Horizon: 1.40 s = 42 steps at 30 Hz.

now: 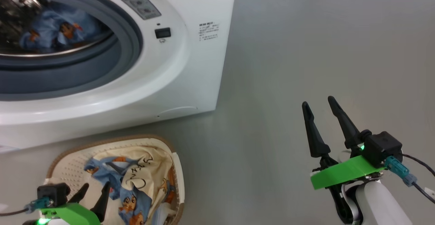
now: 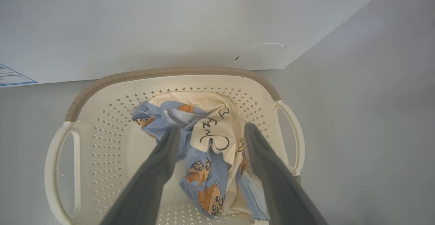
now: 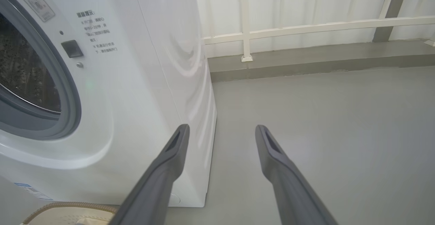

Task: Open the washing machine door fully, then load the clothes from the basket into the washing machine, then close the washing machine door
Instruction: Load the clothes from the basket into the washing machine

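Cream and blue soft clothes (image 2: 204,150) lay bunched in the perforated cream plastic basket (image 2: 163,72) before the white front-loading washing machine (image 1: 197,68), straight ahead of the nearer left gripper (image 2: 212,128), its jaws wide apart and straddling the heap. The right gripper (image 1: 318,101), likewise spread and empty, hung well aside.

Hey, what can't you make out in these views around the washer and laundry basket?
Head view: the steel drum of the big white washing machine is cut by the top and left edges, so its full load is unknown.
Head view: the front's grey print is too small to read.
Left wrist view: the left gripper's dark fingers cover parts of the blue and cream clothes.
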Motion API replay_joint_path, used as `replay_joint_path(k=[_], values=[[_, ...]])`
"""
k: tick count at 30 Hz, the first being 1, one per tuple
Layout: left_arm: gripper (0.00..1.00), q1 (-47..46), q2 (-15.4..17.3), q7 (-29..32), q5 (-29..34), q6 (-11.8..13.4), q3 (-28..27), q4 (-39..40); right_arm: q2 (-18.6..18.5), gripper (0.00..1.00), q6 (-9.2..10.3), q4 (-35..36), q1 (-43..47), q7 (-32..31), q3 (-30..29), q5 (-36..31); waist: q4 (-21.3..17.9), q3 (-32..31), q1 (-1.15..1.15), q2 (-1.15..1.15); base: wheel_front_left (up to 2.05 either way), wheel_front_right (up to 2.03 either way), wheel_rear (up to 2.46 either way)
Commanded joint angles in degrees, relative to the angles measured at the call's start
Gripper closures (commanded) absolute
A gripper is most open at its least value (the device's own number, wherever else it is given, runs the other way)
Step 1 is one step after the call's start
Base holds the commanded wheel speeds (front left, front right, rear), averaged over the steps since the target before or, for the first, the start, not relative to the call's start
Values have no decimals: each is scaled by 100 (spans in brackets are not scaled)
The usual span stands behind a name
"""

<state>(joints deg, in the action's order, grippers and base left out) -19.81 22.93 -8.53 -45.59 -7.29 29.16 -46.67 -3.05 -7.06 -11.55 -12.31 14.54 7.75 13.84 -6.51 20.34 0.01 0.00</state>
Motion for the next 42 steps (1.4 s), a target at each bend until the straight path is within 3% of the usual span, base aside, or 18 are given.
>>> replay_joint_path(k=[1, 12, 22, 42], values=[[0, -182, 279, -4, -122, -19, -52, 16, 15, 0, -43, 175, -130, 46, 162, 60, -159, 504, -1, 0, 0, 0, 0], [0, -910, 700, 299, -746, -19, 1388, -321, 16, 0, -43, 451, -457, 46, 308, 224, -394, 1454, -1, 0, 0, 0, 0], [0, -1629, 1034, 222, -1282, -19, 2343, -715, 17, 0, -43, 774, -687, 46, 362, 285, -624, 2242, -1, 0, 0, 0, 0], [0, -2516, 1134, 200, -1991, -20, 3302, -1357, 17, 0, -43, 1063, -870, 46, 509, 252, -776, 2957, -1, 0, 0, 0, 0]])
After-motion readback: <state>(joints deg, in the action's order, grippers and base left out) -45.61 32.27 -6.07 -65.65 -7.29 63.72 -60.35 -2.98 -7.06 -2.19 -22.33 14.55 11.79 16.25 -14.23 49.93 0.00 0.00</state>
